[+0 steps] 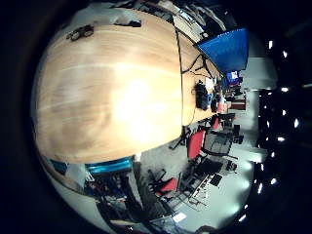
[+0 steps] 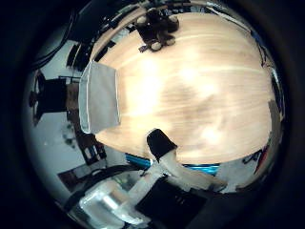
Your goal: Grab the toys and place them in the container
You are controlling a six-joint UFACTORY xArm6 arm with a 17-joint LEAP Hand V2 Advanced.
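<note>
At the far edge of the wooden table [image 2: 190, 95] lies a dark toy [image 2: 157, 28] with several pale round ends (perhaps paws or feet, it is too small to tell). It looks soft and light, a bit knobby, so it should bend and squash easily; I judge the best hold is across its dark middle body, not on the round ends, which could slip. Well apart from it, at the side edge of the table, stands a grey container [image 2: 99, 98] with a pale rim, and nothing shows inside it. The hand [image 2: 164, 160] shows only one finger, with a black tip, reaching out over the near table edge; it holds nothing, but how far the other fingers are spread I cannot tell. Beyond the table are red chairs [image 1: 195, 144].
</note>
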